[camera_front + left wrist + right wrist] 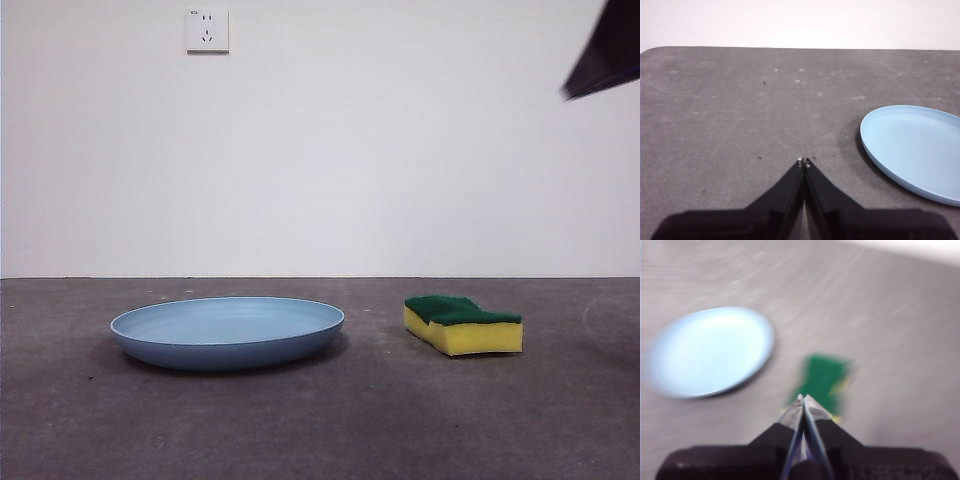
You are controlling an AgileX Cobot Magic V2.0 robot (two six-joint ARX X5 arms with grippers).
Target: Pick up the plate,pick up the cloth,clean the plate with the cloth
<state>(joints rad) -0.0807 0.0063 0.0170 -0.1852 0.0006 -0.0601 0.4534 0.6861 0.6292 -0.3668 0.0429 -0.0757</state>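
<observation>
Table (pixel 300 430) grey, wall (pixel 400 150) white w/ socket (pixel 207 31)

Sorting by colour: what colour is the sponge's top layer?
Dark green, over a yellow body; the sponge shows best in the front view.

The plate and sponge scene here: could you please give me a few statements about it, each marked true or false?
1. The plate rests flat on the table. True.
2. The sponge lies inside the plate. False: it sits on the table beside the plate, apart from it.
3. The left gripper is shut and holds nothing. True.
4. The sponge's yellow layer faces up. False: the green layer is on top.
5. The right gripper grips the sponge. False: it is shut and empty, above the sponge.
</observation>
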